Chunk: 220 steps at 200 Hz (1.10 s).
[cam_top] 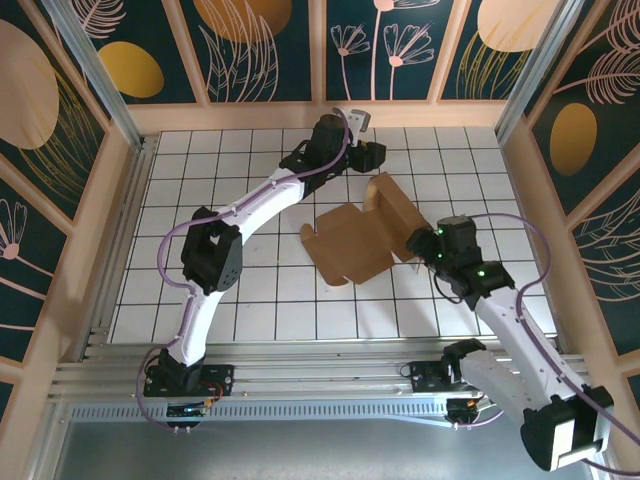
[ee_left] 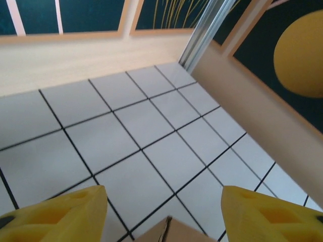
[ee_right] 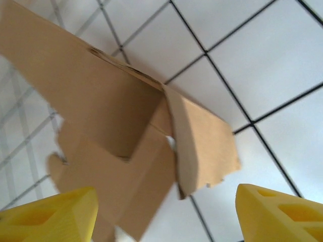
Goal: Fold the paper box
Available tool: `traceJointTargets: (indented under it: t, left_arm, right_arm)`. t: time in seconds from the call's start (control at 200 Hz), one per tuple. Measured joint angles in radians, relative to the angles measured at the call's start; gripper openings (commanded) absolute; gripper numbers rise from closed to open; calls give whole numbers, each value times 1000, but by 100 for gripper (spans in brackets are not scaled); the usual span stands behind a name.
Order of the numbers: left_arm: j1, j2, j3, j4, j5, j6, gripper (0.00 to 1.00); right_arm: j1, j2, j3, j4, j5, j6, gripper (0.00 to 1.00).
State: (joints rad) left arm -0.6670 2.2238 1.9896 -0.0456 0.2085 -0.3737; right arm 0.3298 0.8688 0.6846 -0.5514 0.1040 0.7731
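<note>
Tiled table (cam_top: pixel 250 300) holds the paper box (cam_top: pixel 345 245); left fingers (ee_left: pixel 60 214) and right fingers (ee_right: pixel 50 217) spread, gripping nothing.

Bright, even light; the paper box (ee_right: pixel 111 116) looks blurred.

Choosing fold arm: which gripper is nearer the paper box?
Right. The right gripper is at the right flap of the paper box; left gripper hovers beyond its raised far flap.

white arms (cam_top: pixel 265 205) w/ black joints, purple cables, yellow tool fingers (ee_left: pixel 55 217).
</note>
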Motion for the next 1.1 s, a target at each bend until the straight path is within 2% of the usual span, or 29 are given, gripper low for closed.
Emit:
traceJointTargets:
  t: [0.095, 0.165, 0.32, 0.435, 0.516, 0.811, 1.101]
  left_arm:
    - [0, -28, -86, 5, -8, -3, 67]
    - [0, -60, -156, 4, -15, -1, 69]
    - [0, -171, -300, 4, -66, 12, 72]
    - [0, -292, -396, 12, -123, 21, 73]
    - [0, -382, -453, 23, -168, 24, 74]
    - [16, -637, -641, 51, -291, 27, 75]
    - [80, -772, -776, 8, -330, 0, 76]
  right_arm:
    - [17, 37, 0, -14, 82, -4, 62]
    - [17, 69, 0, -9, 125, -15, 49]
    - [17, 163, -1, 58, 160, -112, 29]
    - [17, 226, -1, 141, 129, -227, 27]
    - [17, 264, 0, 206, 87, -340, 18]
    - [17, 462, 150, 364, -85, -753, 0]
    - [12, 677, 367, 418, -286, -1112, 0]
